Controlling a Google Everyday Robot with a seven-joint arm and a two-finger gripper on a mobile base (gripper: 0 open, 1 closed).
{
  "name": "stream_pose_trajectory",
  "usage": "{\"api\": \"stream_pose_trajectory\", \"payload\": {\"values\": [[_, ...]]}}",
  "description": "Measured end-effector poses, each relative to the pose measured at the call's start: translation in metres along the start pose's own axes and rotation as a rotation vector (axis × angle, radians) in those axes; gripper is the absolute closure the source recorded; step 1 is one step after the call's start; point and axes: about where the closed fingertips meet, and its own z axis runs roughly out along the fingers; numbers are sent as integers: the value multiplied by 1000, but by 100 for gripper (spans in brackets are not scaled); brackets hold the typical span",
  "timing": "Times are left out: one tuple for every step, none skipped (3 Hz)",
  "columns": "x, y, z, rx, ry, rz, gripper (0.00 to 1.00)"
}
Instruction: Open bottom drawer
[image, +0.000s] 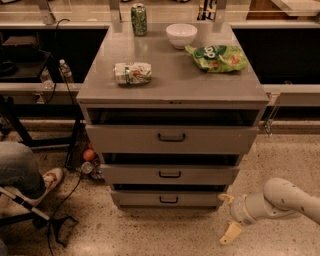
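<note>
The bottom drawer (168, 199) is the lowest, shallowest grey front of the grey cabinet (172, 80), with a small dark bar handle (168, 200) at its centre. It sits just above the floor, and I cannot tell if it is fully shut. My gripper (228, 216) is low, to the right of the cabinet's bottom right corner. Its cream fingers (231, 233) are spread apart and empty. It is right of the drawer's front edge and well away from the handle. The white arm (285, 200) reaches in from the right.
The cabinet top holds a green can (139, 19), a white bowl (181, 35), a green chip bag (218, 58) and a lying can (132, 73). A person's knee and shoe (50, 179), cables and a stand foot (55, 225) are on the floor at the left. An orange ball (89, 155) lies by the cabinet.
</note>
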Motion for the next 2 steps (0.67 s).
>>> {"api": "stream_pose_trajectory", "payload": {"values": [[0, -1, 1, 0, 0, -2, 0], [18, -2, 27, -25, -32, 5, 0]]}}
